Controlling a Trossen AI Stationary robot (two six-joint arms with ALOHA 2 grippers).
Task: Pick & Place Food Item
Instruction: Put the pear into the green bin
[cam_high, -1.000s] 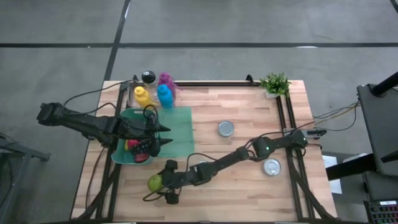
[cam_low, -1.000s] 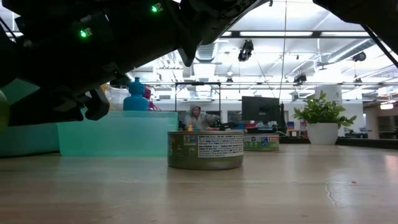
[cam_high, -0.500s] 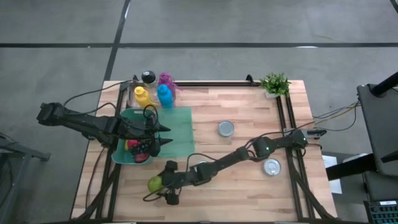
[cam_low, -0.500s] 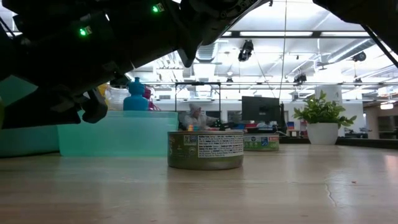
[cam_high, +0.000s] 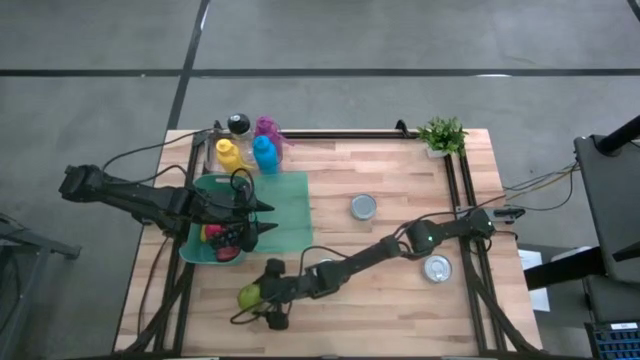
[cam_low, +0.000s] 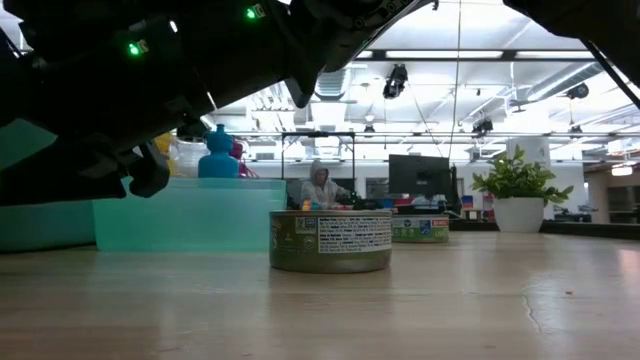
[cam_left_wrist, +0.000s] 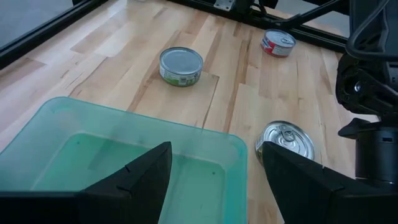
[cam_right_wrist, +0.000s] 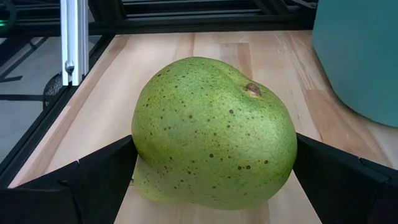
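A green speckled pear (cam_right_wrist: 214, 130) lies on its side on the wooden table near the front left (cam_high: 247, 295). My right gripper (cam_high: 258, 296) reaches across the table to it, open, with one finger (cam_right_wrist: 93, 180) on each side of the pear. My left gripper (cam_left_wrist: 214, 180) hovers open over a clear teal bin (cam_left_wrist: 124, 155), holding nothing. In the high view it is at the bin's left part (cam_high: 262, 218). My right gripper comes at the pear nearly level, from the table's right. Its fingers stand right up against the pear's two sides (cam_right_wrist: 140, 155). I cannot tell whether they touch it. The pear rests on the table.
A green bowl (cam_high: 200, 245) with red and dark fruit stands by the teal bin. Three cans are on the table (cam_high: 364, 207) (cam_high: 437, 268) (cam_left_wrist: 285, 140). Coloured bottles (cam_high: 250, 152) and a potted plant (cam_high: 441, 134) stand along the far edge. Black rails (cam_high: 458, 190) run along the sides.
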